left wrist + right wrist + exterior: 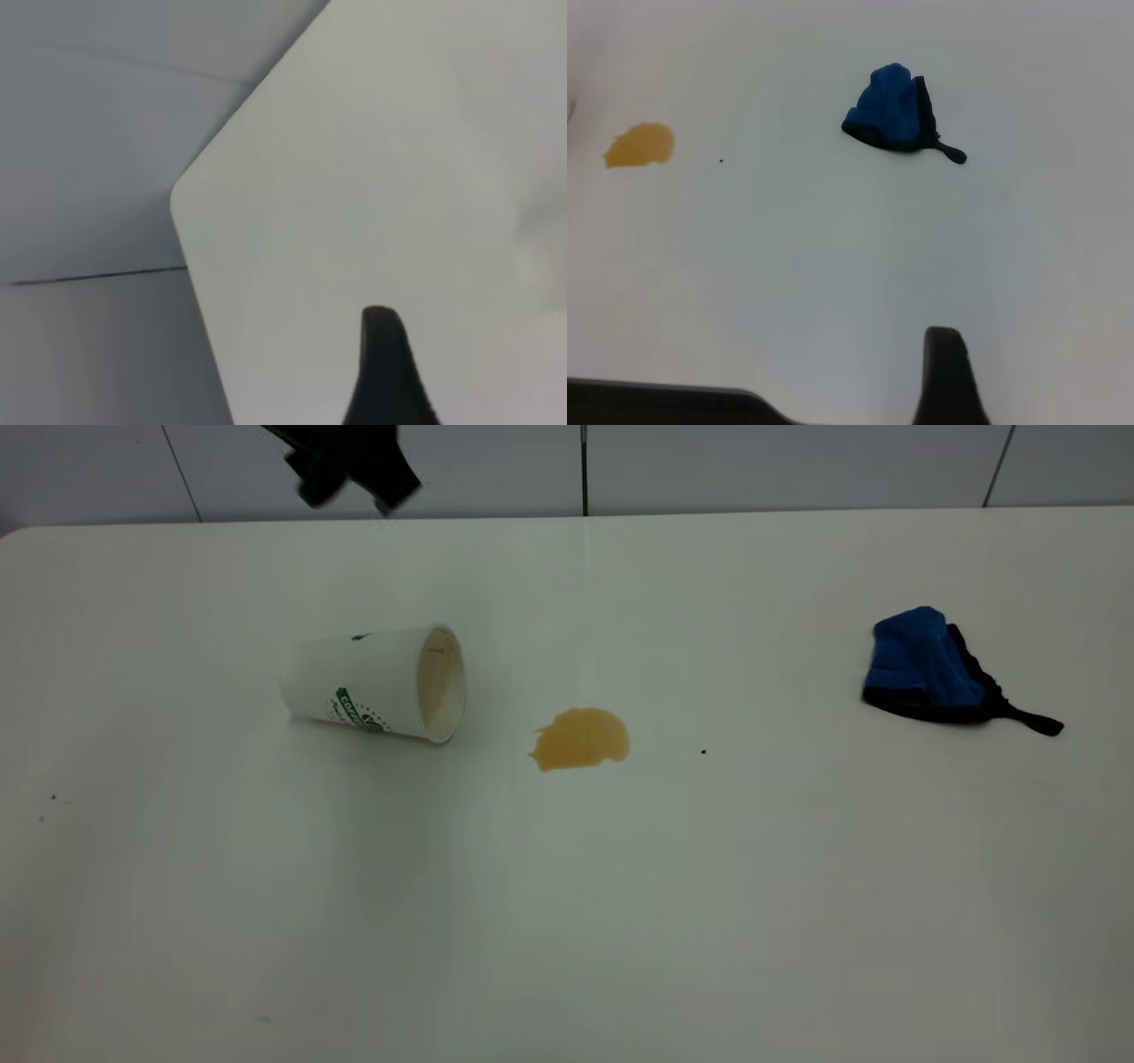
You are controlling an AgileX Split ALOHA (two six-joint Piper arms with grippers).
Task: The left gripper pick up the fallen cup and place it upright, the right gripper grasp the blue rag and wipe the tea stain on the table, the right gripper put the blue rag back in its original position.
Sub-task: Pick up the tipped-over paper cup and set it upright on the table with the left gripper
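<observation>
The cup lies on its side on the white table, mouth facing the tea stain, an amber puddle just to its right. The blue rag lies bunched at the far right, strap tail pointing right. My left gripper hangs high over the table's back edge, behind the cup and well apart from it; the left wrist view shows only its dark tip over a table corner. My right gripper is out of the exterior view; its wrist view shows the rag and stain far ahead.
A tiny dark speck sits on the table right of the stain. A tiled wall runs behind the back edge. A wide stretch of bare tabletop lies between stain and rag and along the front.
</observation>
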